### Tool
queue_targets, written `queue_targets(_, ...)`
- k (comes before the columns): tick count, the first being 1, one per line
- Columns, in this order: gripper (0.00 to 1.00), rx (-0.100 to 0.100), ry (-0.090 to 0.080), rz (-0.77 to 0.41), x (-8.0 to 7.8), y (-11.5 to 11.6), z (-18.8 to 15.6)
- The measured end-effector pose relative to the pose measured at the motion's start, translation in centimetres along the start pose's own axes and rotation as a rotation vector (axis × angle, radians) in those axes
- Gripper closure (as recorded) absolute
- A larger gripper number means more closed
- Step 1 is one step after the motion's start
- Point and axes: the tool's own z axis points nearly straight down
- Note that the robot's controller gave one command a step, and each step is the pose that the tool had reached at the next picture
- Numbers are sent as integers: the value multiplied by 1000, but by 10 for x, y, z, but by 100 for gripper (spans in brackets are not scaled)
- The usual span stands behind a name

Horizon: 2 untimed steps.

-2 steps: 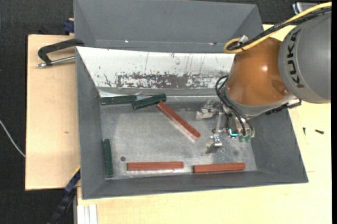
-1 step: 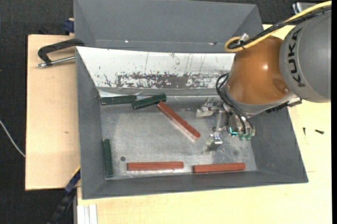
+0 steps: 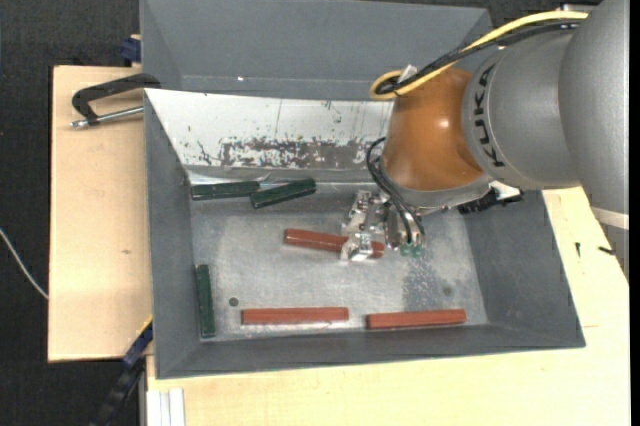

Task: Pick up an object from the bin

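Claw over end of red stick

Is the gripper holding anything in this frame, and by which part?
It cannot be told. The gripper sits at the right end of the short red-brown stick in the middle of the bin.

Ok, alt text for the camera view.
In a grey bin, the tool is at the right end of a central reddish stick. Two more reddish sticks lie along the near wall; three dark green sticks at back and left.
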Motion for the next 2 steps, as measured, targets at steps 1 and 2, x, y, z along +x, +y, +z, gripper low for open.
queue_targets(1, 100, 0, 0, 0, 0, 0, 0)
queue_targets(2, 100, 0, -11, 17, 0, 3, -206)
